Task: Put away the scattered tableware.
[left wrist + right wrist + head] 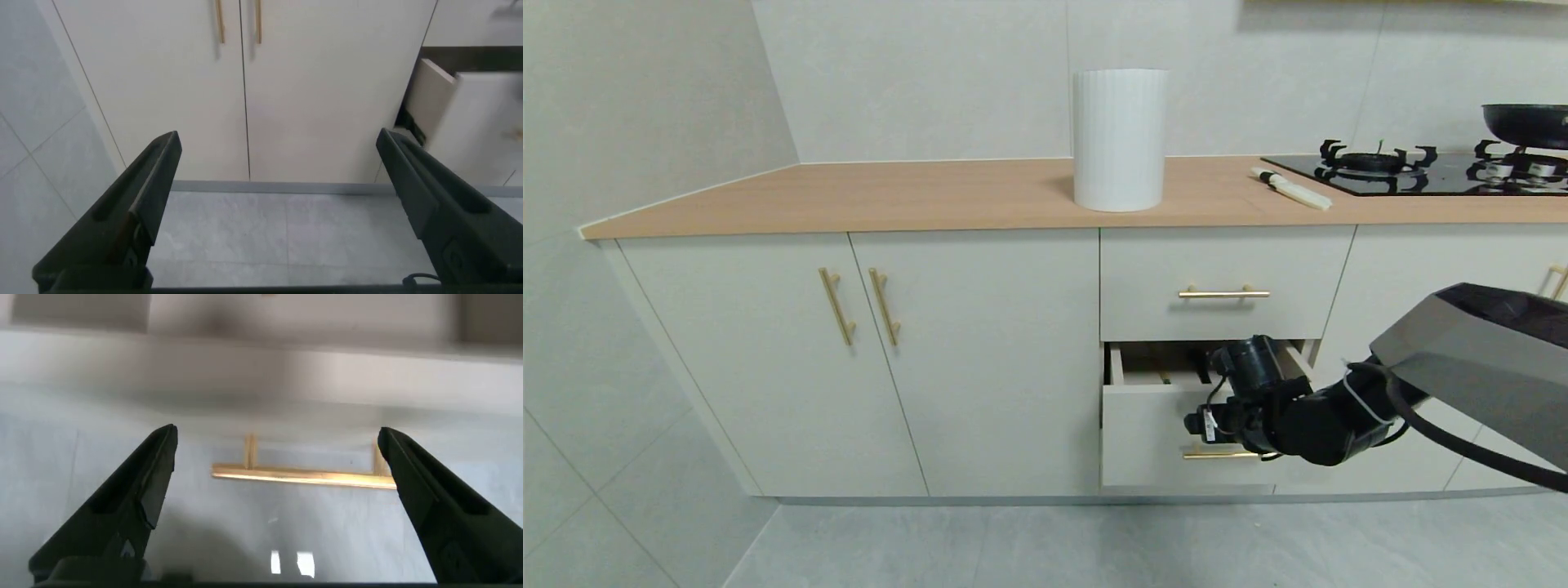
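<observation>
My right arm [1462, 359], grey shell over a black forearm, comes in from the right, held low and angled across my front. Its black wrist [1307, 420] is turned to the left. My right gripper [276, 445], with two black wedge-shaped fingers [135, 502], is spread wide with nothing between them. My left gripper [278, 143] is spread wide too, aimed straight forward, and it holds nothing.

Cream utensil [1290, 188], tan counter [890, 196], ribbed white canister [1119, 139].
</observation>
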Tool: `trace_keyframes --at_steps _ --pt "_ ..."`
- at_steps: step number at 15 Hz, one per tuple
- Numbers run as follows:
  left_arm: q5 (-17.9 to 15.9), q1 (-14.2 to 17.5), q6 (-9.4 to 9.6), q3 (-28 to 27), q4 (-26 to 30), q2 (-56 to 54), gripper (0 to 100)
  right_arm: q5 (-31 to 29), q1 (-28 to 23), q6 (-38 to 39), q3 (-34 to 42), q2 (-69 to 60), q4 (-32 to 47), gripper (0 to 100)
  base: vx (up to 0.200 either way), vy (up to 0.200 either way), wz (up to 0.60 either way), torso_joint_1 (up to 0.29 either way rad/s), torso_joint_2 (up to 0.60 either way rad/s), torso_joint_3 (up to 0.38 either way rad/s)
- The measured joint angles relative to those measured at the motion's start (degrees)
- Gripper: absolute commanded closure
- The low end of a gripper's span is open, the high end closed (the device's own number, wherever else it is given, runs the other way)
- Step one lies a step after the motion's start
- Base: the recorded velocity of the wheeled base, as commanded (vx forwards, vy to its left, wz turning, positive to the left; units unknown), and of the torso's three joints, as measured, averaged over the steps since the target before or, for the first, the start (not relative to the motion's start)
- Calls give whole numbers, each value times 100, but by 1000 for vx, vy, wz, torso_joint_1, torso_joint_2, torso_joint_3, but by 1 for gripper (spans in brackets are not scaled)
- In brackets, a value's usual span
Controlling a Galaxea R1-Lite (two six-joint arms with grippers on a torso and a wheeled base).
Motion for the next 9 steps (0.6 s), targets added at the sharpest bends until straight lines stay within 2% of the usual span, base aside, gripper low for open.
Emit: trace_keyframes --at_steps 5,9 --pt "-2 0 0 0 2 0 0 -123 -205 54 -617 397 -55 0 0 0 0 0 0 0" --pt "0 0 0 0 0 0 0 -169 -364 101 -841 712 -758 0 0 0 0 0 0 0"
